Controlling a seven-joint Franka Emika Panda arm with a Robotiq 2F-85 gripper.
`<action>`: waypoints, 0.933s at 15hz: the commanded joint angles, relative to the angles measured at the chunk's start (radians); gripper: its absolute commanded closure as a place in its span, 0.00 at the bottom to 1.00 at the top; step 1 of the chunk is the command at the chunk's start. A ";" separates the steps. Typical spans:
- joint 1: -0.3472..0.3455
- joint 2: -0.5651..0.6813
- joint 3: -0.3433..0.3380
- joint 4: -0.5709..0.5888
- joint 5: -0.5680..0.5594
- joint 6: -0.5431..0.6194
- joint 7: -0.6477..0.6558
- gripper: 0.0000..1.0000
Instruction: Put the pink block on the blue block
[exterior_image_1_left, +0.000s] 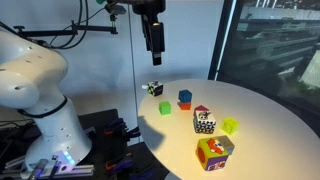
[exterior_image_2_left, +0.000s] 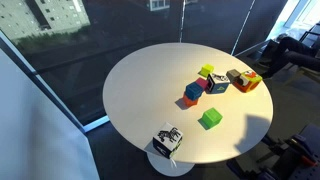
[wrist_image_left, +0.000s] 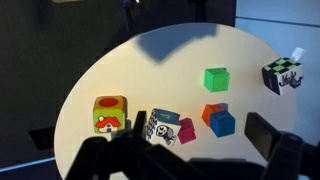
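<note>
The pink block (wrist_image_left: 186, 131) lies on the round white table (wrist_image_left: 120, 70), touching the right side of a black-and-white patterned cube (wrist_image_left: 163, 127). The blue block (wrist_image_left: 222, 123) sits a short gap to its right, on top of a small orange block (wrist_image_left: 209, 112). My gripper (wrist_image_left: 200, 130) is open and empty, high above the table, and its fingers frame both blocks in the wrist view. In an exterior view the gripper (exterior_image_1_left: 153, 45) hangs well above the table's far side, with the blue block (exterior_image_1_left: 185, 97) and the pink block (exterior_image_1_left: 201, 111) below. The blue block also shows in an exterior view (exterior_image_2_left: 194, 91).
A larger orange multicoloured cube (wrist_image_left: 110, 113) stands left of the patterned cube. A green cube (wrist_image_left: 216, 79) lies beyond the blue block. A dark patterned cube with green (wrist_image_left: 282, 74) sits near the table's edge. A light green cube (exterior_image_1_left: 230, 126) lies near the patterned cube.
</note>
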 joint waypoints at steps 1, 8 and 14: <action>-0.017 0.005 0.012 0.003 0.010 -0.002 -0.011 0.00; -0.017 0.004 0.012 0.003 0.010 -0.002 -0.011 0.00; -0.010 0.035 0.031 0.026 0.015 -0.011 0.008 0.00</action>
